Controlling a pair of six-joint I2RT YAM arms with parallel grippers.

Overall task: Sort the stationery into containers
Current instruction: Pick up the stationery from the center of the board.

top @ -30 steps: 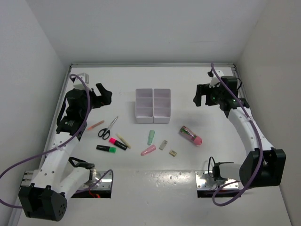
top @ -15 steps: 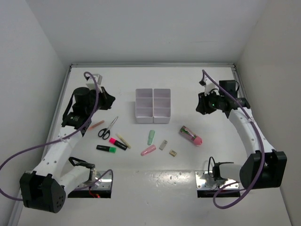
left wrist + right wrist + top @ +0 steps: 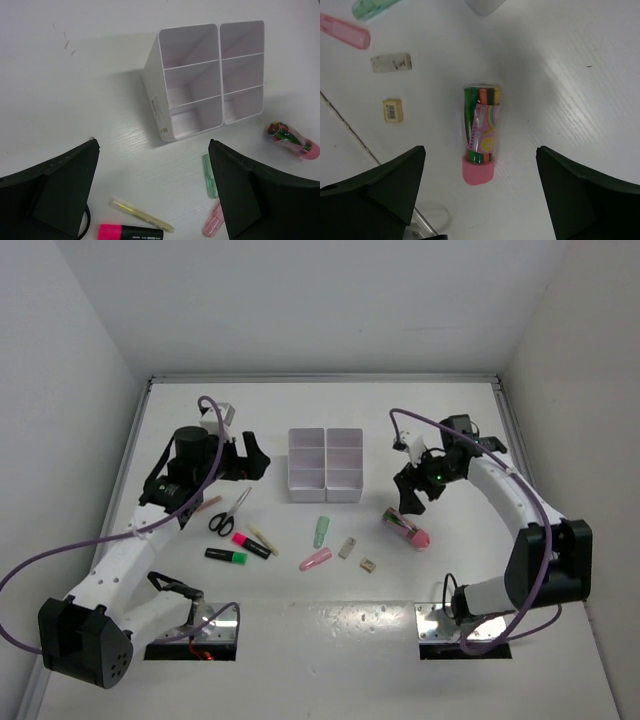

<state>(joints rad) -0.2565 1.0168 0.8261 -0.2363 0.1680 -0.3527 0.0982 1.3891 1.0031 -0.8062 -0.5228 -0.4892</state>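
The white six-compartment organiser tray [image 3: 325, 466] [image 3: 200, 80] stands mid-table with nothing in it. In front of it lies the stationery: scissors [image 3: 230, 512], a pink highlighter [image 3: 250, 544] [image 3: 130, 233], a green highlighter [image 3: 226, 556], a yellow stick [image 3: 262, 537] [image 3: 141, 215], a peach stick [image 3: 203, 506], a green piece [image 3: 321, 531] [image 3: 210, 175], a pink piece [image 3: 315, 559] [image 3: 214, 225], two small erasers [image 3: 347, 548] [image 3: 391, 62] and a pink-capped tube of pens [image 3: 405, 528] [image 3: 481, 132]. My left gripper [image 3: 252, 455] [image 3: 154, 145] hangs open left of the tray. My right gripper [image 3: 406, 497] [image 3: 481, 148] is open right above the tube.
White walls enclose the table on the left, the back and the right. A seam [image 3: 350, 130] crosses the table near the front, with the arm bases and metal plates [image 3: 455, 625] in front of it. The tiny tan eraser [image 3: 368, 564] [image 3: 392, 110] lies close to that seam.
My left arm has swung right, toward the tray. My right arm has come left and down over the pink-capped tube. Nothing on the table has moved.
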